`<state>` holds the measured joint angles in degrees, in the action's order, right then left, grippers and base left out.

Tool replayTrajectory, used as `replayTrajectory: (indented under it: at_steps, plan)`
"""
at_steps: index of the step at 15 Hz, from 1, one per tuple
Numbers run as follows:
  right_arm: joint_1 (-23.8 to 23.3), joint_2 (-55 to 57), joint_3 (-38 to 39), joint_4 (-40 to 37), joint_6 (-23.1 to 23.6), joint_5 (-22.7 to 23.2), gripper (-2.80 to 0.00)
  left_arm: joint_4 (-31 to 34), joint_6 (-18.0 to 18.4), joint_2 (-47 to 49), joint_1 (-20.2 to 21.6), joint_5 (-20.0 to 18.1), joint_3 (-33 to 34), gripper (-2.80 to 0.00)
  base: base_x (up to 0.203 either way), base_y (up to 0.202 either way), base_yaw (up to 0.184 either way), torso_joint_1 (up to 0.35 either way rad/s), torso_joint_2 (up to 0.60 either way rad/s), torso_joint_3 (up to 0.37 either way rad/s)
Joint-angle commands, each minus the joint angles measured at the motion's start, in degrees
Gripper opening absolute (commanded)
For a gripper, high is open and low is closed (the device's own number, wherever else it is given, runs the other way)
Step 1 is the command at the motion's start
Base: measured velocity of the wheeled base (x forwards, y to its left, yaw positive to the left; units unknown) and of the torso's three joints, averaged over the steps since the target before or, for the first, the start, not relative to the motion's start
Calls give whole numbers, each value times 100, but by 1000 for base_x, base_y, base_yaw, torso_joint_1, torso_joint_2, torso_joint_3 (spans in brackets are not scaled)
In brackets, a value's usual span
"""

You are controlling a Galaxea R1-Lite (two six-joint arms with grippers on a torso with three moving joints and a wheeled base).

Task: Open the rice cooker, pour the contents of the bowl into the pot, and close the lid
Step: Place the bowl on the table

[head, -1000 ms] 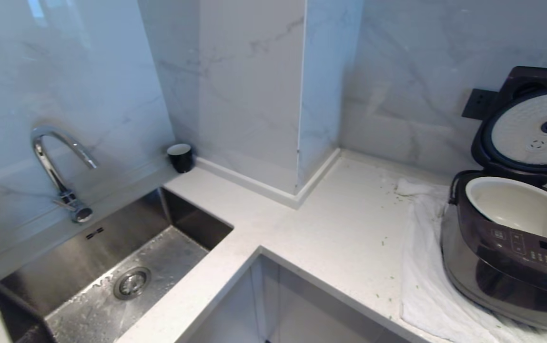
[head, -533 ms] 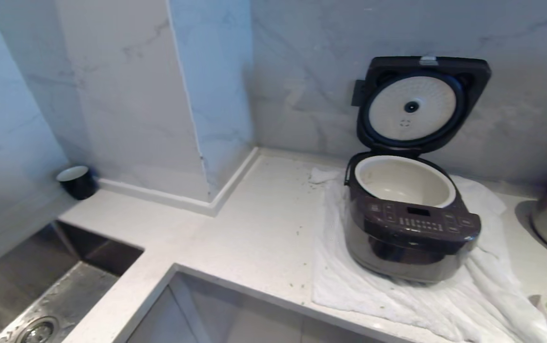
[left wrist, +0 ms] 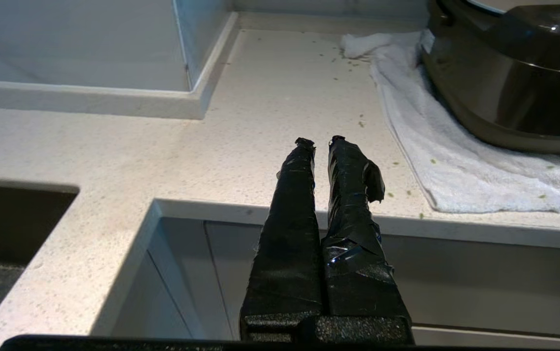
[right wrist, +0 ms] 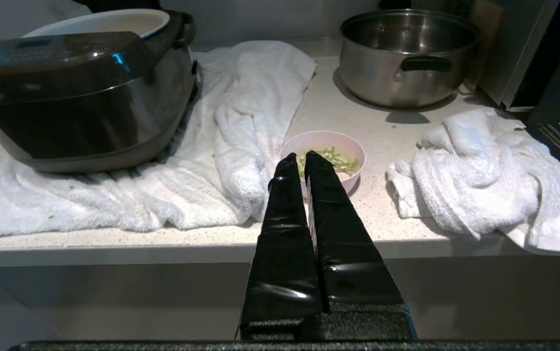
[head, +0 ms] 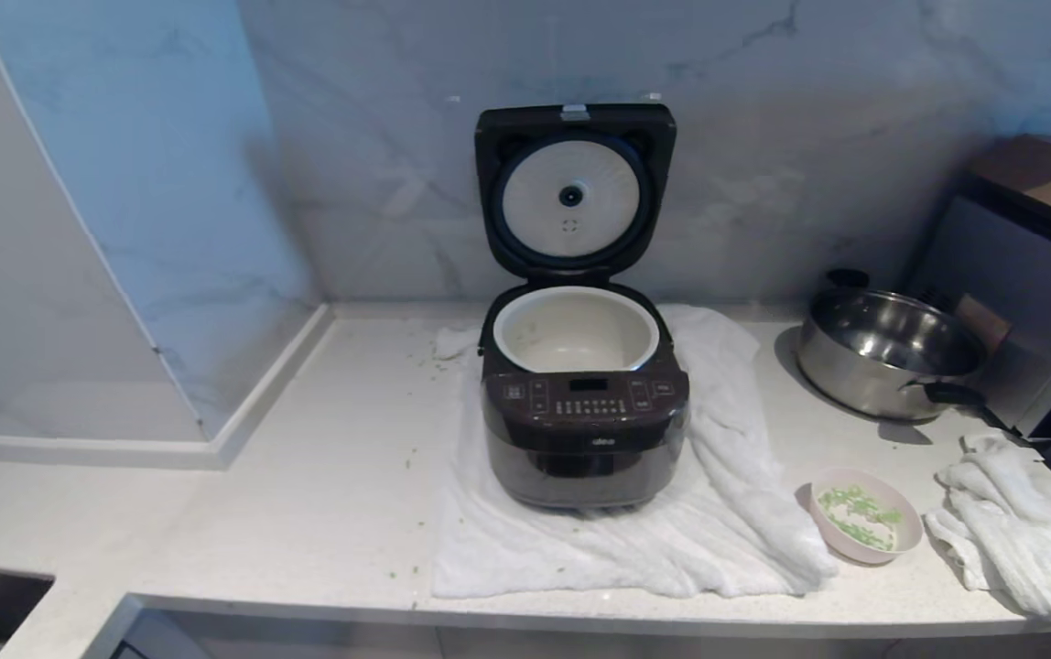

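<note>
The dark-brown rice cooker (head: pixel 585 435) stands on a white towel in the middle of the counter. Its lid (head: pixel 573 188) is raised upright, pale dimpled plate facing me. The cream pot (head: pixel 576 329) inside looks empty. The pink bowl (head: pixel 864 528) with green contents (head: pixel 858 514) sits to the cooker's right near the counter's front edge. Neither arm shows in the head view. My right gripper (right wrist: pixel 300 156) is shut and empty, short of the counter edge, pointing at the bowl (right wrist: pixel 346 148). My left gripper (left wrist: pixel 320 142) is shut and empty, over the counter's front edge, left of the cooker (left wrist: pixel 514 73).
A steel pan (head: pixel 887 352) with black handles stands at the back right, beside a dark appliance (head: pixel 1029 275). A crumpled white towel (head: pixel 1024 531) lies right of the bowl. Green bits are scattered on the counter (head: pixel 324 476). A wall corner juts out at left.
The whole view has swung to the right: the tap, black cup and most of the sink have left the picture, the cooker now sits centred, and the pan, bowl and second towel have come in.
</note>
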<state>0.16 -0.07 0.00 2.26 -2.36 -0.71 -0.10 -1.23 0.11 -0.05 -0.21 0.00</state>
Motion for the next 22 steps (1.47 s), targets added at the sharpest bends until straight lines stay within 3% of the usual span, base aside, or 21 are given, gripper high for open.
replayTrajectory:
  at_steps: [1,6,15,22]
  plan:
    - [2,7,0,3,-1,0,-280,1,-9,7,-4,3,9,-280,0,0,0,0,0,0]
    - [2,7,0,3,-1,0,-280,1,-9,7,5,3,9,-280,0,0,0,0,0,0]
    - [2,7,0,3,-1,0,-280,1,-9,7,1,3,9,-280,184,-123,4,3,6,1]
    - [2,7,0,3,7,0,-280,-6,-9,7,-4,3,9,-280,0,0,0,0,0,0]
